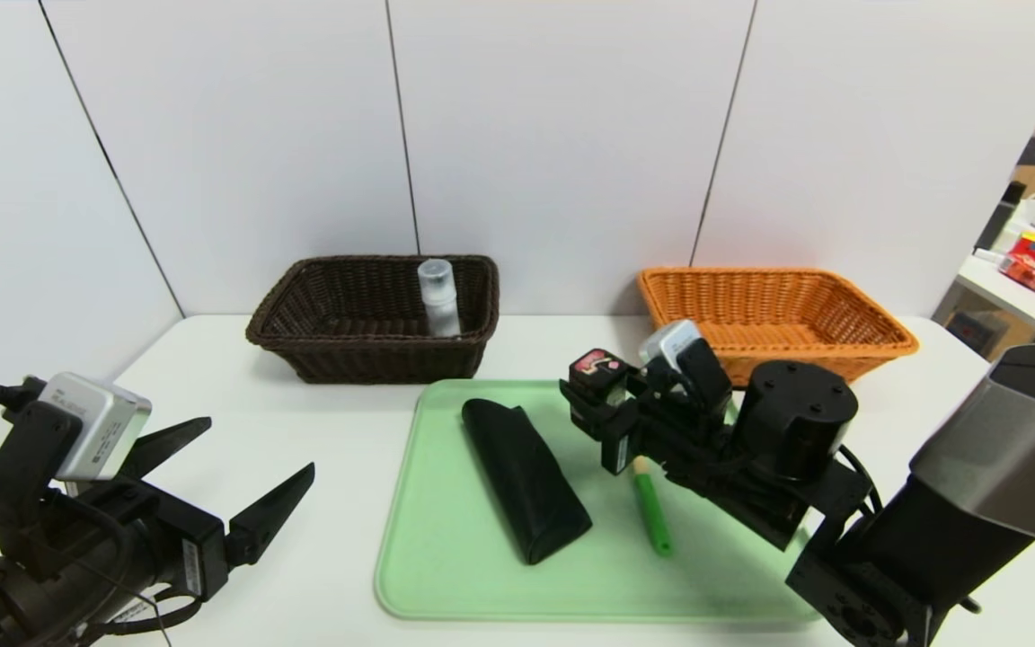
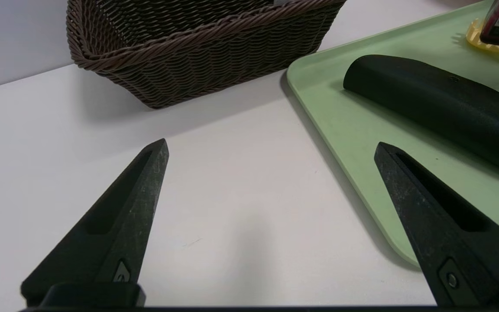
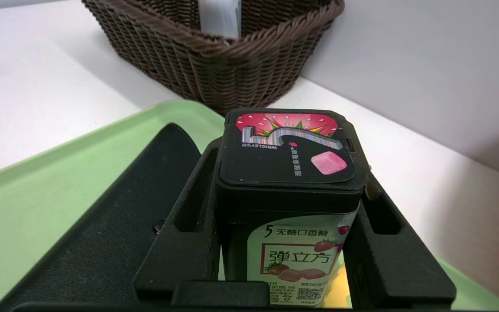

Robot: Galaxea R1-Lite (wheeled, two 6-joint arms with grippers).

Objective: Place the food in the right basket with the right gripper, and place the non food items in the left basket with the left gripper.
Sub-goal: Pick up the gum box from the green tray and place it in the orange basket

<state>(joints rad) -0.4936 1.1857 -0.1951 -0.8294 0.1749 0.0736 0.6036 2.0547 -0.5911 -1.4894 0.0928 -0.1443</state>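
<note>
My right gripper [image 1: 594, 393] is shut on the food [image 1: 597, 367], a small black carton with a pink-red top [image 3: 290, 149], held upright over the far part of the green tray [image 1: 446, 575]. The yellow head of the spoon [image 2: 477, 37] shows just below it, and its green handle [image 1: 652, 514] lies on the tray. The long black case [image 1: 525, 481] lies on the tray's left half. A white bottle [image 1: 438, 301] stands in the left basket [image 1: 365, 355]. The right basket [image 1: 778, 310] holds nothing. My left gripper [image 1: 257, 447] stays open over the table at the near left.
Both baskets stand against the white back wall, beyond the tray. Bare white table [image 2: 232, 195] lies between the left gripper [image 2: 271, 147] and the tray's edge [image 2: 319, 121]. A side table with coloured items [image 1: 1034, 261] stands at the far right.
</note>
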